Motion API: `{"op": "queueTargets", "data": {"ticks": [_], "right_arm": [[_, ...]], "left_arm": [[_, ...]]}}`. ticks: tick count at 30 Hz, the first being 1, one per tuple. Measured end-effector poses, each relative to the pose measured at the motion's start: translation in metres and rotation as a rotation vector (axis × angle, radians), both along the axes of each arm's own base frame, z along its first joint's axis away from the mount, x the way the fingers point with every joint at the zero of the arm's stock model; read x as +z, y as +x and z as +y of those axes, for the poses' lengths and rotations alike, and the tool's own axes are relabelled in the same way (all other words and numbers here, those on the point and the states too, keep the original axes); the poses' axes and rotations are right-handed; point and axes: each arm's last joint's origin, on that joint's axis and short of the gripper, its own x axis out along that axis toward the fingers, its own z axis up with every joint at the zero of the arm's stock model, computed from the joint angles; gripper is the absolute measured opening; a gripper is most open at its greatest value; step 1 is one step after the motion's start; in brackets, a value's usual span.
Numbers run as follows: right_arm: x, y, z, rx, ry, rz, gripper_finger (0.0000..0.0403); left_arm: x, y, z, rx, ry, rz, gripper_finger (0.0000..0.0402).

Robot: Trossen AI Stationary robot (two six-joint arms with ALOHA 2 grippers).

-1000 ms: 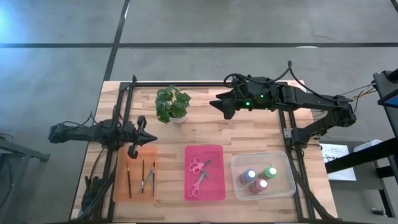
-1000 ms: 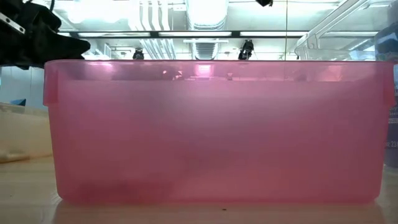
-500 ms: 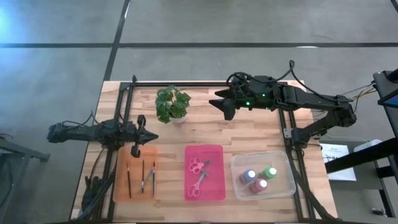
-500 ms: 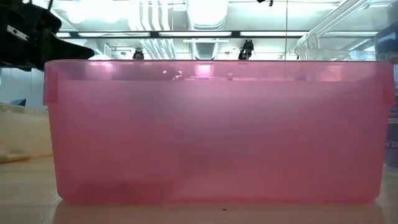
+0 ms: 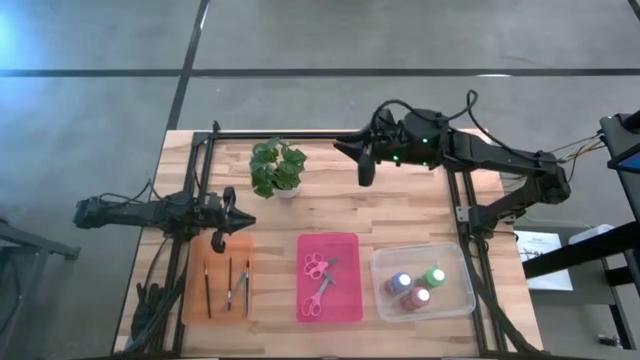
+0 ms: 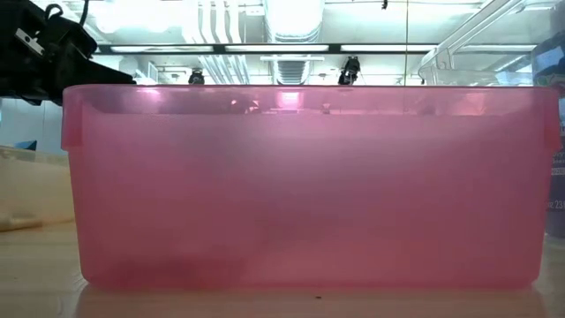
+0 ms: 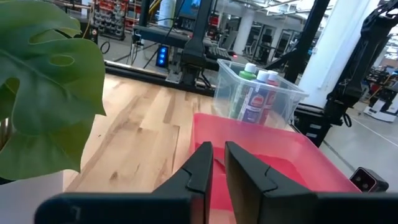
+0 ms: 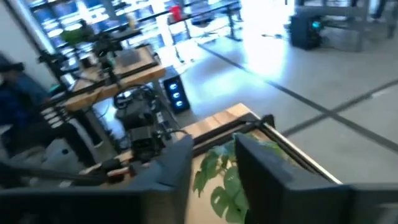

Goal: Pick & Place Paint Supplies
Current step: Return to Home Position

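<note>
No words, numbers or brand marks could be read anywhere. The labels on the small paint bottles (image 7: 256,93) inside the clear plastic bin (image 7: 225,87) were too small to make out.

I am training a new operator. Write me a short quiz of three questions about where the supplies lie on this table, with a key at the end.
1. Which bin holds the brushes?
2. True or false: the scissors lie in the clear bin.
3. How many paint bottles stand in the clear bin? A) two B) three C) five

Key
1. The orange bin.
2. False: both lie in the pink bin.
3. B
</note>
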Motion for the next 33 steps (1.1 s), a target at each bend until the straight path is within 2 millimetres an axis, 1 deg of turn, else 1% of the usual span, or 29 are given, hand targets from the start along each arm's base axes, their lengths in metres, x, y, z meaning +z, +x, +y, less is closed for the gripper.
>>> {"op": "queueTargets", "data": {"ticks": [2,4,5,8,10,12,14,17,21,24,28,33], "right_arm": [[0.003,-0.004,0.002,0.061,-0.028,-0.001,0.0066],[0.007,-0.009,0.009,0.143,-0.053,-0.003,0.0026],[0.008,-0.012,0.013,0.181,-0.065,-0.002,0.0018],[0.006,-0.022,0.024,0.253,-0.102,0.006,0.0013],[0.003,-0.034,0.032,0.285,-0.126,0.005,0.0010],[-0.002,-0.051,0.038,0.308,-0.137,-0.011,0.0008],[-0.008,-0.072,0.043,0.328,-0.145,-0.069,0.0008],[-0.029,-0.105,0.048,0.349,-0.135,-0.154,0.0008],[-0.065,-0.149,0.050,0.372,-0.094,-0.224,0.0008],[-0.093,-0.174,0.050,0.387,-0.083,-0.252,0.0008],[-0.126,-0.198,0.047,0.373,-0.085,-0.289,0.0008],[-0.161,-0.218,0.044,0.346,-0.099,-0.389,0.0008]], "left_arm": [[0.000,0.000,0.000,0.000,0.000,0.000,0.0052],[0.000,0.000,0.000,0.000,0.000,0.000,0.0052],[0.000,0.000,0.000,0.000,0.000,0.000,0.0052],[0.000,0.000,0.000,0.000,-0.002,0.001,0.0052],[0.000,0.000,0.000,0.001,-0.003,0.001,0.0052],[0.000,0.000,0.000,0.000,-0.003,0.001,0.0052],[0.000,0.000,0.000,0.000,-0.003,0.001,0.0052],[0.000,0.000,0.000,0.000,-0.003,0.001,0.0052],[0.000,0.000,0.000,0.000,-0.002,0.001,0.0052],[0.000,0.000,0.000,0.000,-0.002,0.001,0.0052],[0.000,0.000,0.000,0.000,-0.002,0.001,0.0052],[0.000,0.000,0.000,0.000,-0.002,0.001,0.0053]]}}
